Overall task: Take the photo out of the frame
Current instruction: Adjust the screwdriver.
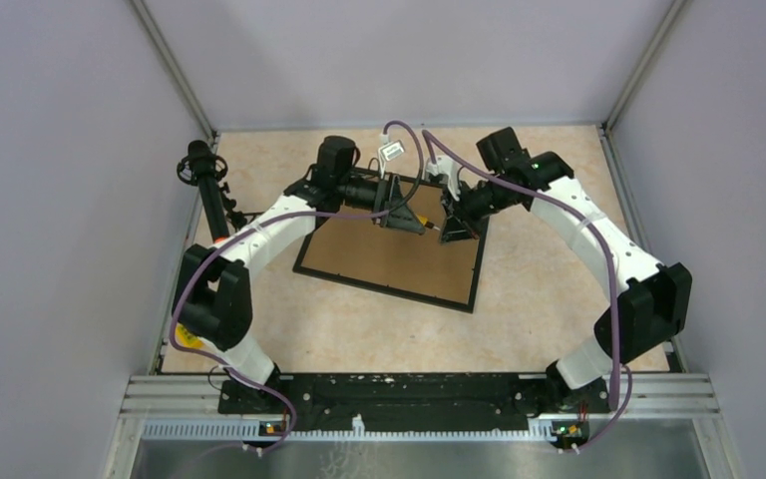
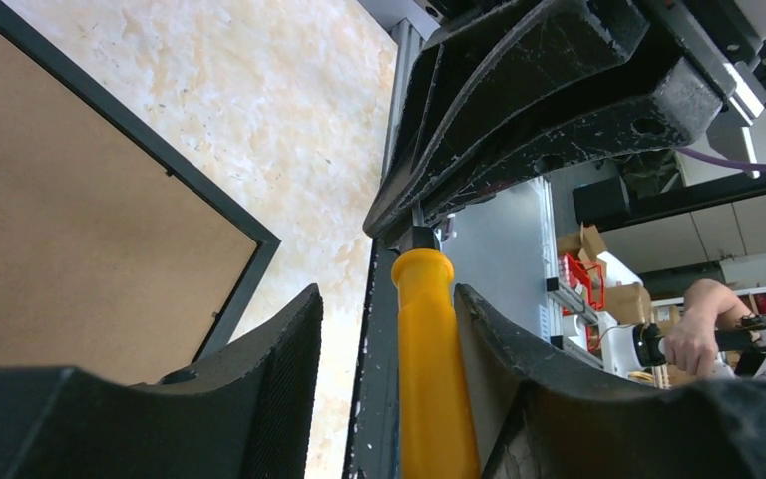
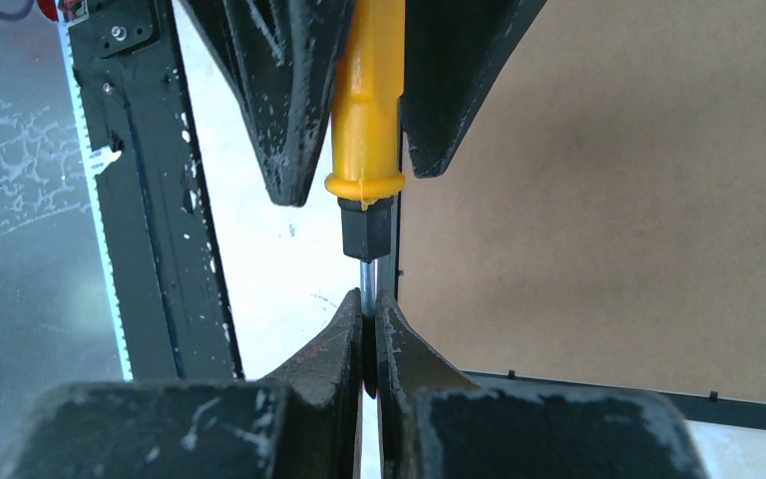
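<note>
The frame (image 1: 389, 261) lies face down in the middle of the table, brown back (image 3: 608, 180) up inside its thin black border (image 2: 175, 175). The photo is hidden beneath that back. Over the frame a yellow-handled screwdriver (image 1: 425, 224) hangs level between both grippers. My right gripper (image 3: 369, 299) is shut on its metal shaft. My left gripper (image 2: 387, 299) is open around the yellow handle (image 2: 427, 369); the handle rests against one finger, with a gap to the other.
A black post with a round clamp (image 1: 204, 175) stands at the back left of the table. Grey walls close in the left, right and far sides. A black and metal rail (image 1: 419, 394) carrying both arm bases runs along the near edge.
</note>
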Available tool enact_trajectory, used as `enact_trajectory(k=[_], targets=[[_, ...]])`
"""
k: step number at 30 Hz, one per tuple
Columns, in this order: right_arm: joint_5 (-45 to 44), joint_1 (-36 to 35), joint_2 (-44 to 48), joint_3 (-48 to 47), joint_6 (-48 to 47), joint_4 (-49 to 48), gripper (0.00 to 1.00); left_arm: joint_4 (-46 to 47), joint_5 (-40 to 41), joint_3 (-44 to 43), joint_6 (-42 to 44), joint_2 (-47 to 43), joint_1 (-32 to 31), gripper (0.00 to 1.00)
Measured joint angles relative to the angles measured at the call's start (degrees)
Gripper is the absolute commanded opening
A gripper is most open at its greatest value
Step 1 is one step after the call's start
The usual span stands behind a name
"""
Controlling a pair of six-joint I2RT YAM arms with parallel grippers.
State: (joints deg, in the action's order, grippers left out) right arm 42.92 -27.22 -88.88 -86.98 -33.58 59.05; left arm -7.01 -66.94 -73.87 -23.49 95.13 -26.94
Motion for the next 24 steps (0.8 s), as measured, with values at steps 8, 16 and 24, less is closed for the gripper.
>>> enact_trajectory(k=[8,16,24], targets=[[-0.98,-0.02,2.21,1.51,-1.42,0.57,0.0,5.68,-2.25,1.66,-5.53,-0.04,1.36,0.44],[-1.73,-0.02,2.25,1.99,-1.42,0.37,0.0,12.5,-3.91,4.42,-11.61,-0.04,1.36,0.33],[-1.68,-0.02,2.25,2.23,-1.9,0.59,0.0,22.14,-4.66,7.89,-19.04,-0.26,1.42,0.34]])
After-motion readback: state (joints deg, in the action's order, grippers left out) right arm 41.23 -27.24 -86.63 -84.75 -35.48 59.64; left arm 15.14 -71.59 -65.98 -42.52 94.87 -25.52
